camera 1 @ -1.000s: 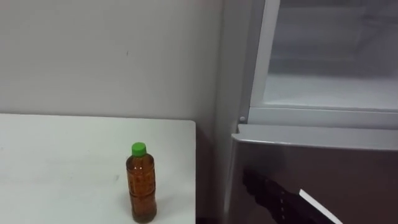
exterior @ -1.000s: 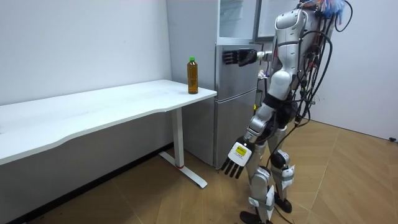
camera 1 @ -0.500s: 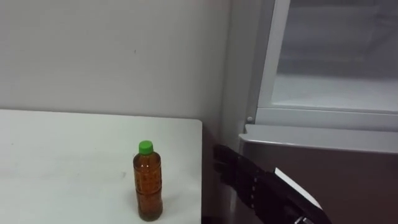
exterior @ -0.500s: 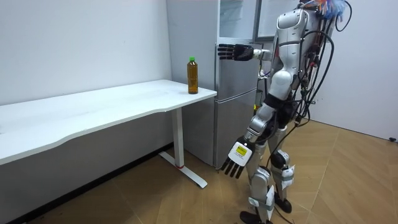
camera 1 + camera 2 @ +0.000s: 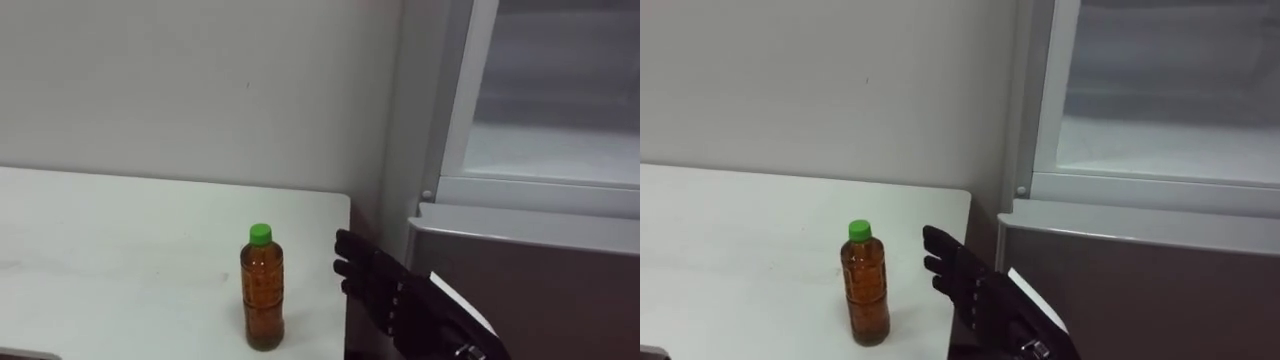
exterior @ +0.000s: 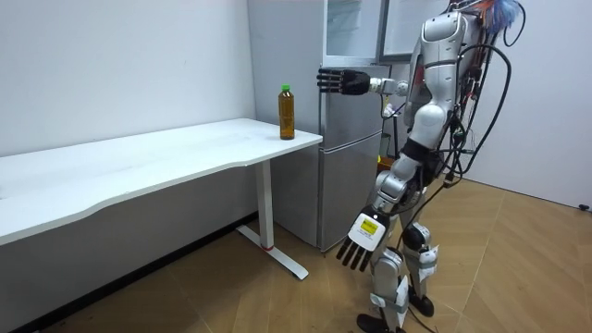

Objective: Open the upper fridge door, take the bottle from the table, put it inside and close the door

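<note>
The right hand reaches out level with its fingers straight and spread, holding nothing and touching nothing. The bottle, amber with a green cap, stands upright near the tabletop corner, just beside the fingertips on the robot's left, a small gap between them. The fridge stands right of the tabletop, its upper compartment open. The left hand hangs by the leg, fingers loose

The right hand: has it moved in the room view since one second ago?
Yes. The right hand has moved toward the room view's left, across the fridge front, and is now nearer the bottle, which has stayed in place.
</note>
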